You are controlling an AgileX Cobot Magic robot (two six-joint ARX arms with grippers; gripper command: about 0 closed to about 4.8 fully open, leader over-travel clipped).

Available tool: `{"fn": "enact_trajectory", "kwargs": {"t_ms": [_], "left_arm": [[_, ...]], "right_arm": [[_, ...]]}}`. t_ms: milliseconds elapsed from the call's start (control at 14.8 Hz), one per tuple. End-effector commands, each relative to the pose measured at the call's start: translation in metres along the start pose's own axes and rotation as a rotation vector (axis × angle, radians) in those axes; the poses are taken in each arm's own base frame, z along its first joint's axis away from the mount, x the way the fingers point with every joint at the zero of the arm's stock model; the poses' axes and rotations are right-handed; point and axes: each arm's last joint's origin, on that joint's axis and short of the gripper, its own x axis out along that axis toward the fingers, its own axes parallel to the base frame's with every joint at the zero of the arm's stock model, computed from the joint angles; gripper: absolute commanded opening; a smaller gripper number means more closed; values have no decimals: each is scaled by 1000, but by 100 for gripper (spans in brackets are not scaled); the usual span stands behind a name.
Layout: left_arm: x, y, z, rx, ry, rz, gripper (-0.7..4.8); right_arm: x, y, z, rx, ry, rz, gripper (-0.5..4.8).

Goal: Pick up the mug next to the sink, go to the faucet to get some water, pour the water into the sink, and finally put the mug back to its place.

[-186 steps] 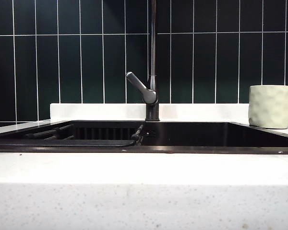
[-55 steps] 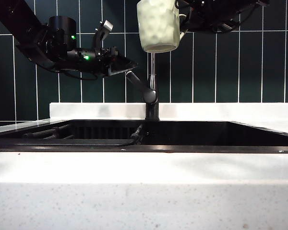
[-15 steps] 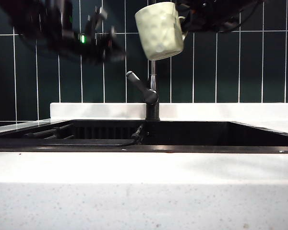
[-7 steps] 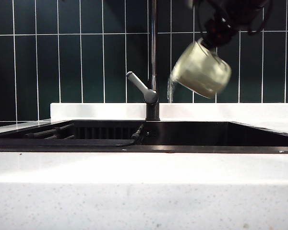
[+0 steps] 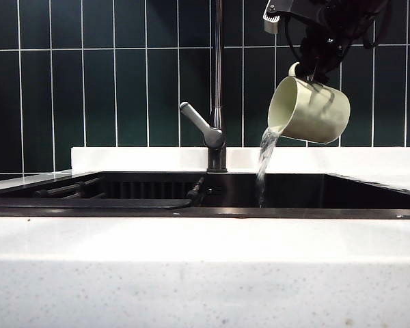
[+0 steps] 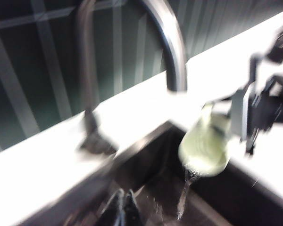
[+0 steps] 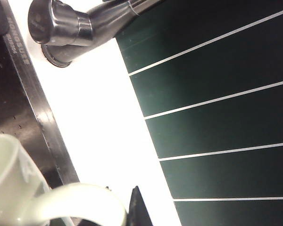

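Mug: the cream-white ceramic mug (image 5: 311, 111), short, wide and dimpled, hung tipped on its side above the right half of the basin, mouth facing the faucet, a stream of water (image 5: 265, 160) falling from its lip.
Right gripper: the right gripper (image 5: 316, 68) was clamped on the mug's side handle (image 7: 80, 201) from above, under the dark arm at the top right of the exterior view.
Left gripper: the left gripper (image 6: 122, 213) showed only as dark tips pressed together over the basin, empty; the exterior view did not show it.
Sink: the large rectangular black sink (image 5: 191, 211) with a dark rim sat in a white speckled countertop (image 5: 205, 273).
Faucet: the tall, slim dark-grey metal faucet (image 5: 217, 89) stood just beside the falling water, its angled lever on the left.
Handling: glazed ceramic looked stiff, breakable and likely slick when wet; it should lighten as it empties. The handle loop seemed the surest hold.
Backdrop: glossy dark-green tiles (image 5: 109, 75) with pale grout.
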Motion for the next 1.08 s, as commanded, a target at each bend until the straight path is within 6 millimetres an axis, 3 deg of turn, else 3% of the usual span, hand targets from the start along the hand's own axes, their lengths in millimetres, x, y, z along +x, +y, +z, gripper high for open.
{"fn": "enact_trajectory", "kwargs": {"t_ms": [68, 135, 405, 541, 811, 946, 1081], "left_arm": [[-30, -20, -18, 18, 5, 58, -6], [-38, -27, -30, 3, 15, 61, -6], [-49, -41, -79, -39, 71, 99, -6], [-55, -51, -119, -95, 56, 104, -6], [-63, -63, -180, -171, 15, 184, -6], [-65, -66, -198, -202, -8, 229, -6], [-67, -70, -220, -207, -21, 269, -6]], "right_arm": [[-6, -12, 9, -235, -39, -90, -1], [-6, -11, 15, -449, -49, -106, -1], [-5, -12, 16, -466, -63, -134, -1], [-1, -9, 15, -510, -59, -123, -1], [-1, -9, 15, -530, -55, -120, -1], [-1, -6, 14, -486, -47, -92, 2], [-1, -9, 9, -168, -5, -99, 0]]}}
